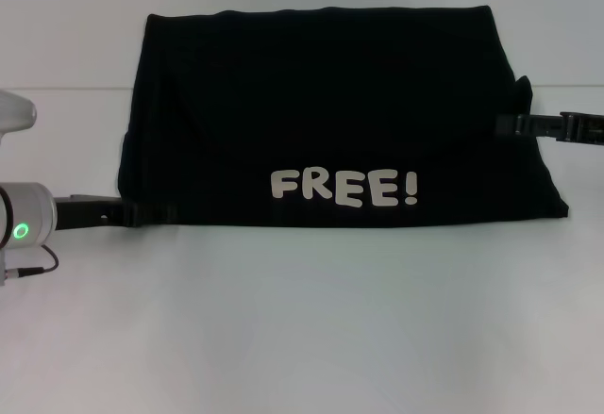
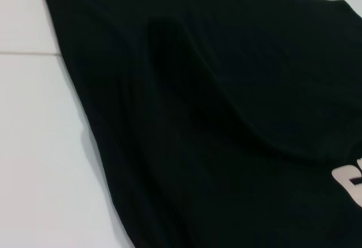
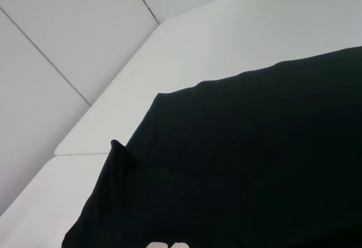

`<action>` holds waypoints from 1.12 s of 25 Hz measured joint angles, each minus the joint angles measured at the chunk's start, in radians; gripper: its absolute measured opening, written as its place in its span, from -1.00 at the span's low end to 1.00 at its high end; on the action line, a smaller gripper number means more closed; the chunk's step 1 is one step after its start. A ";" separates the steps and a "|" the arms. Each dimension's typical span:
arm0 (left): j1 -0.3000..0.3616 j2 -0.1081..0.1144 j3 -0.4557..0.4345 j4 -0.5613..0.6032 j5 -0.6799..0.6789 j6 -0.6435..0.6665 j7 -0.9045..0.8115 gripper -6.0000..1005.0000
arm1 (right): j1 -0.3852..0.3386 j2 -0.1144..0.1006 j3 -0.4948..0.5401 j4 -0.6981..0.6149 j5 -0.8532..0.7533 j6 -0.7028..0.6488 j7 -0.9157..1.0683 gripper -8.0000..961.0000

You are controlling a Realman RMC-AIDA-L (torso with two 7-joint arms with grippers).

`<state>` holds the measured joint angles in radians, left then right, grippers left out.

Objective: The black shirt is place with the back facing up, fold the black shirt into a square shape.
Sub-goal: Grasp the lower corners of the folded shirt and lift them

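The black shirt (image 1: 330,112) lies on the white table as a wide, roughly rectangular shape, with its cream "FREE!" print (image 1: 343,188) facing up near the front edge. My left gripper (image 1: 160,212) reaches in low at the shirt's front left corner. At the shirt's right edge, about halfway back, is my right gripper (image 1: 505,124). The left wrist view is filled by the black shirt (image 2: 226,118), with soft creases and a bit of the print (image 2: 348,183). In the right wrist view the shirt (image 3: 254,163) shows a small raised tip of cloth (image 3: 119,149).
The white table (image 1: 302,320) stretches bare in front of the shirt and on both sides. A seam line (image 1: 66,88) runs across the table behind the left arm. White wall panels (image 3: 68,33) stand beyond the table's far edge.
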<state>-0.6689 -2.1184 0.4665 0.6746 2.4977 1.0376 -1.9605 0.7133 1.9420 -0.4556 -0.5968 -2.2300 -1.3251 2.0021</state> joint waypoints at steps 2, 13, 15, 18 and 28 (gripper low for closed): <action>0.000 0.000 0.001 0.000 0.008 0.008 0.000 0.60 | -0.003 0.000 0.000 0.000 0.001 0.001 0.001 0.68; -0.010 0.005 0.005 0.005 0.018 0.020 0.006 0.59 | -0.001 -0.002 0.006 0.000 0.004 0.003 0.004 0.68; -0.013 0.006 0.005 0.005 0.022 0.017 0.005 0.54 | -0.001 -0.003 0.006 0.000 0.004 0.005 0.004 0.68; -0.018 0.007 0.004 0.004 0.037 0.013 0.001 0.40 | -0.003 -0.003 0.007 0.000 0.004 0.007 0.004 0.68; -0.025 0.009 0.006 -0.003 0.058 0.009 0.000 -0.40 | -0.006 -0.005 0.008 0.000 0.004 0.007 0.005 0.68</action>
<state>-0.6938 -2.1091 0.4723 0.6719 2.5557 1.0470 -1.9604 0.7072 1.9369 -0.4473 -0.5968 -2.2258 -1.3180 2.0068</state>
